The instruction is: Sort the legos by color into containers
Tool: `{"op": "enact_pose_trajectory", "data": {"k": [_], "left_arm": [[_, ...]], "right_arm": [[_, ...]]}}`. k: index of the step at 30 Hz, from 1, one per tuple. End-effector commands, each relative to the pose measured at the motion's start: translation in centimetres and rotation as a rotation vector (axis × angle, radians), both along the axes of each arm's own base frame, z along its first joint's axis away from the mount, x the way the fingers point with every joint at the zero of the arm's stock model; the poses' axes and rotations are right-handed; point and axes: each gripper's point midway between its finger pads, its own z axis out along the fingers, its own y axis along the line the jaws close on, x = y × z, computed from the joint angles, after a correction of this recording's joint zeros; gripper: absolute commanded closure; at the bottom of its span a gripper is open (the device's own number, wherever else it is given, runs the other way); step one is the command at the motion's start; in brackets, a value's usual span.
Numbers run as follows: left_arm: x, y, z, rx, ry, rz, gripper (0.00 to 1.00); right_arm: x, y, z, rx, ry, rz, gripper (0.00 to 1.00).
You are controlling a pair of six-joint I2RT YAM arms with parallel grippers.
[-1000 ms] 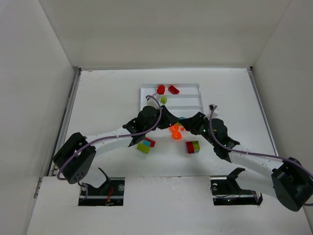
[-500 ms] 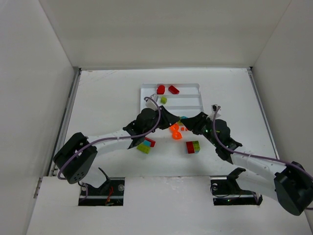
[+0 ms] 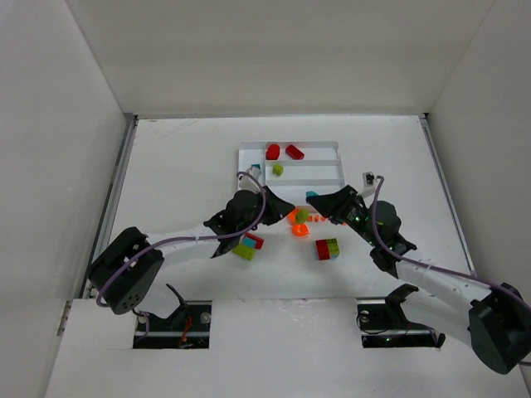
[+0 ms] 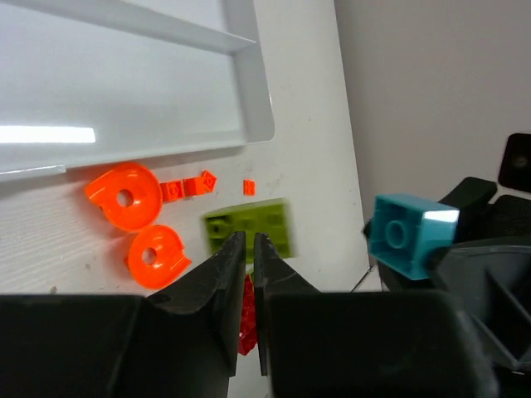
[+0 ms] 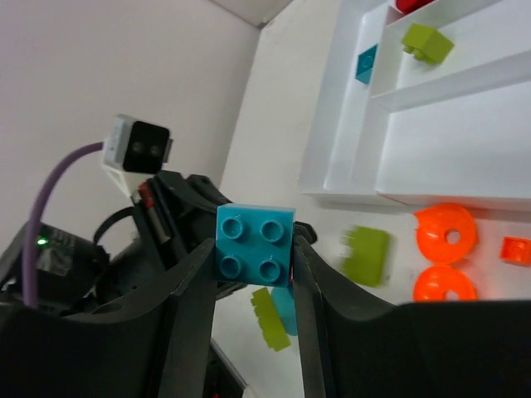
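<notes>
Both grippers crowd bench (image 3: 174, 182) strip just before tray (image 3: 319, 176). Left gripper (image 4: 247, 245), jaws together, sits close to right gripper (image 5: 254, 249), which clamps teal brick (image 5: 255, 245). Orange rounds (image 3: 297, 225) and lime brick (image 3: 302, 215) lie between them. Lime-red cluster (image 3: 247, 244) and red-green pair (image 3: 327, 249) clutter near bench. Open bench left and right of tray.

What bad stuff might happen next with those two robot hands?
The lime brick looks blurred just beyond the left gripper's shut tips, so it may be loose and skid into the orange rounds. The right gripper pinches a teal brick very near the left one; they might bump and drop it.
</notes>
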Motion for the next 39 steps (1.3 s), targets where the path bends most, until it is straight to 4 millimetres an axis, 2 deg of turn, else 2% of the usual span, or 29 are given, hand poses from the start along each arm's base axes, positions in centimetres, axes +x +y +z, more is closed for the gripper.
{"op": "enact_pose_trajectory", "data": {"k": [1,8,12,14,16,20,24,28,31,34,39], "left_arm": [[0.1,0.7,3.0,-0.053,-0.071,0.007,0.94],[0.1,1.2,3.6,-0.058,-0.082,0.016,0.93],[-0.5,2.1,1.5,0.037,-0.079,0.019,0.91],[-0.6,3.5,-0.1,0.128,-0.084,0.056,0.89],[-0.7,5.2,-0.8,0.196,-0.092,0.106,0.86],[-0.6,7.9,1.3,0.218,-0.168,0.188,0.79],[-0.4,11.8,4.0,0.202,-0.236,0.313,0.73],[-0.5,15.0,4.0,0.213,-0.232,0.389,0.7],[-0.7,16.0,3.0,0.234,-0.208,0.396,0.69],[-1.0,16.4,2.5,0.243,-0.204,0.397,0.67],[-1.4,16.0,1.8,0.272,-0.203,0.368,0.65]], "right_arm": [[0.2,0.4,4.1,0.079,-0.105,0.026,0.74],[1.4,0.9,2.9,0.043,-0.077,0.015,0.75],[2.2,0.5,1.7,-0.023,-0.06,-0.02,0.75],[2.9,0.5,1.0,-0.075,-0.04,-0.038,0.75],[4.2,1.0,0.2,-0.151,-0.024,-0.039,0.75],[6.8,3.9,-1.0,-0.261,-0.004,-0.007,0.75],[9.5,8.2,-2.5,-0.322,0.03,0.041,0.75],[11.7,12.2,-4.5,-0.389,0.053,0.066,0.74],[12.8,14.4,-6.0,-0.44,0.068,0.074,0.72],[13.7,15.9,-6.6,-0.478,0.068,0.071,0.68],[15.1,16.0,-6.6,-0.504,0.07,0.023,0.44]]}}
